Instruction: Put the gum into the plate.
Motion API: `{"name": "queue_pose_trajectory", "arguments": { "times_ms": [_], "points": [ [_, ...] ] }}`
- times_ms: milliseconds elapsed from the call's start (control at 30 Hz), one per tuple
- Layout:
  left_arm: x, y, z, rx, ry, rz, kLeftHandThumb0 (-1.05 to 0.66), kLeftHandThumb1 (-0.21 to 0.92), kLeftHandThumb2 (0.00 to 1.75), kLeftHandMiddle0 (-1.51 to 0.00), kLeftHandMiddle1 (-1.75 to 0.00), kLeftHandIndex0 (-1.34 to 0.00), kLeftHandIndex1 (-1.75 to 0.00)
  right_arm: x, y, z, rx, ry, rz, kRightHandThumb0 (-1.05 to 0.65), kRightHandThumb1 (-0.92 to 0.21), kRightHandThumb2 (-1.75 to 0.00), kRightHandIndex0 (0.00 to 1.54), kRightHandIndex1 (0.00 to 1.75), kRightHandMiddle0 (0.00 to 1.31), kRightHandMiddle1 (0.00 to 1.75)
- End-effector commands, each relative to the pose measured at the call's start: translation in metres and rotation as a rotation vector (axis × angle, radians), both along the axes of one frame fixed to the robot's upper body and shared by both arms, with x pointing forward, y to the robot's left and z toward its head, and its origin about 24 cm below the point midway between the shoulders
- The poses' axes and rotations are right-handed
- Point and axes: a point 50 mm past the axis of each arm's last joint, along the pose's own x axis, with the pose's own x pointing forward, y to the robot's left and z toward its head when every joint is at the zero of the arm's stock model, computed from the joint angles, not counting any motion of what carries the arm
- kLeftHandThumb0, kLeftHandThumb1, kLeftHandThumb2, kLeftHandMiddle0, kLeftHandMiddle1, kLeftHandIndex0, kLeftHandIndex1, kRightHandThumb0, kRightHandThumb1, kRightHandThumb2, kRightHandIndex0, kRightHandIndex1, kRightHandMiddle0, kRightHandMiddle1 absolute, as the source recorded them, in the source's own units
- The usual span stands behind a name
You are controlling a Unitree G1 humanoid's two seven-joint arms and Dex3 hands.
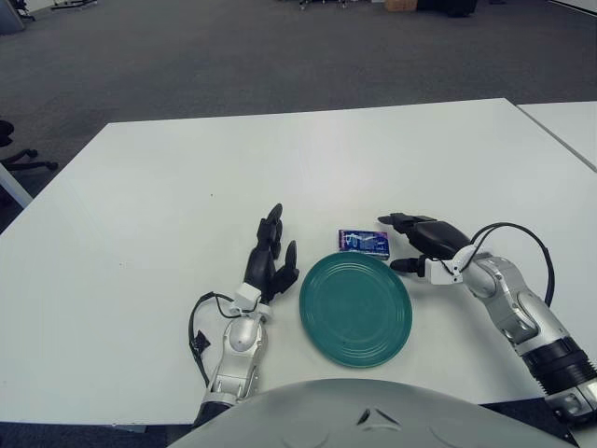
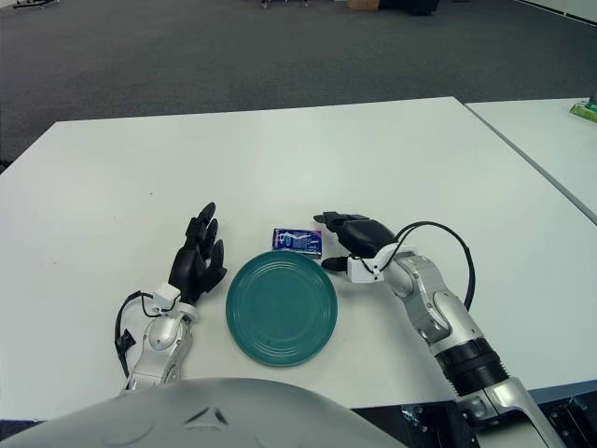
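Here the gum (image 1: 364, 242), a small blue packet, lies flat on the white table (image 1: 140, 205) just beyond the far rim of the green plate (image 1: 355, 309), near it but outside it; the right hand (image 1: 424, 241) sits just to the right of the packet, its dark fingers (image 1: 399, 220) spread and reaching toward it, holding nothing; whether a fingertip touches the packet cannot be told; the left hand (image 1: 270, 258) shows just left of the plate, fingers extended and relaxed, pointing away from the robot, grasping nothing; a black cable (image 1: 198, 327) loops beside its wrist.
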Motion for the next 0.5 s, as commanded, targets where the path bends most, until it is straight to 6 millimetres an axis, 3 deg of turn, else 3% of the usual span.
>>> {"name": "queue_pose_trajectory", "arguments": {
  "times_ms": [0,467],
  "points": [
    [-0.0067,-0.0015,-0.0112,0.006,0.066,0.004,-0.91,0.92,0.73,-0.15,-0.01,0.00,-0.40,0.0044,0.0021,0.0010,-0.020,-0.006,0.006,-0.79,-0.92,-0.34,0.29,0.01,0.00,0.37],
    [-0.0067,-0.0097,-0.0098,-0.008,0.052,-0.032,-0.87,0.92,0.74,-0.10,0.00,0.00,-0.30,0.0076,0.0095,0.0035,-0.044,-0.022,0.053,-0.79,-0.92,-0.39,0.33,0.03,0.00,0.41]
  ]
}}
